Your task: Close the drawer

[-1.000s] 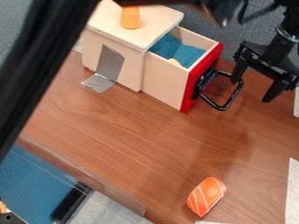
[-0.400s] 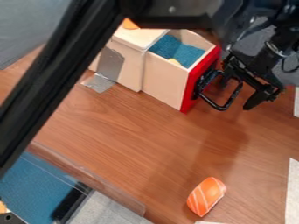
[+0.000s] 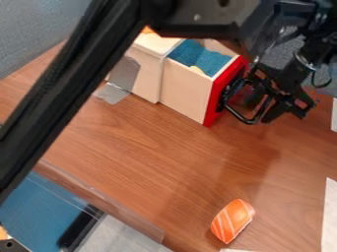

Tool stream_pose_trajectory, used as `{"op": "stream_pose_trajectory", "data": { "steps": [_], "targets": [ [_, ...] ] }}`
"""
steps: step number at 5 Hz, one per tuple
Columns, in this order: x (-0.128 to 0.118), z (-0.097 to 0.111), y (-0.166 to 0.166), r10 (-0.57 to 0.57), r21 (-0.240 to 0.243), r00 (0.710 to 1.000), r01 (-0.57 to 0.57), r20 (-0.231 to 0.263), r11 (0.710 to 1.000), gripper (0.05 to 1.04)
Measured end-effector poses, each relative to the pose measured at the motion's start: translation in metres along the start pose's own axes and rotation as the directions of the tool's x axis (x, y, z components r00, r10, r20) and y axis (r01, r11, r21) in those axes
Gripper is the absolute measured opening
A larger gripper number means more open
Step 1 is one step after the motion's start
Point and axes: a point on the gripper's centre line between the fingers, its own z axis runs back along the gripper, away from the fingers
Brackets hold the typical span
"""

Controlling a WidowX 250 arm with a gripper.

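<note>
The gripper (image 3: 255, 104) is at the right of the view, its fingers spread apart. Right at it, overlapping it in view, is the black handle (image 3: 247, 120); whether they touch, I cannot tell. Just left of the gripper stands the red front (image 3: 213, 110) of the drawer (image 3: 184, 93), which is pulled out, its open top showing a blue lining (image 3: 212, 61) and a small yellow thing (image 3: 197, 69). Farther left of the gripper is the light wooden box (image 3: 150, 74) that the drawer slides from, with grey tape (image 3: 123, 74) running down its side onto the wood-patterned table (image 3: 151, 147). Beyond, up and left, a bit of an orange object (image 3: 147, 30) shows at the box's top. Well below the gripper in the view lies an orange, white-striped toy piece (image 3: 232, 220), and right of that a white strip (image 3: 331, 221). Farthest, at the lower left, is a blue surface (image 3: 39, 211) behind a clear edge (image 3: 109, 202).
</note>
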Motion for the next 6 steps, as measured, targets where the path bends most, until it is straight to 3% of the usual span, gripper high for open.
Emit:
{"op": "stream_pose_trajectory", "data": {
  "steps": [1, 2, 4, 6],
  "targets": [
    [0.006, 0.005, 0.004, 0.033, -0.012, 0.999, -0.032, 0.007, 0.999, 0.149],
    [0.010, 0.003, 0.016, 0.074, -0.009, 0.997, -0.074, -0.005, 0.997, 0.071],
    [0.015, -0.014, 0.065, 0.212, -0.003, 0.976, -0.213, -0.058, 0.977, 0.069],
    [-0.002, -0.025, 0.098, 0.334, 0.028, 0.934, -0.333, -0.128, 0.942, 0.049]
  ]
}}
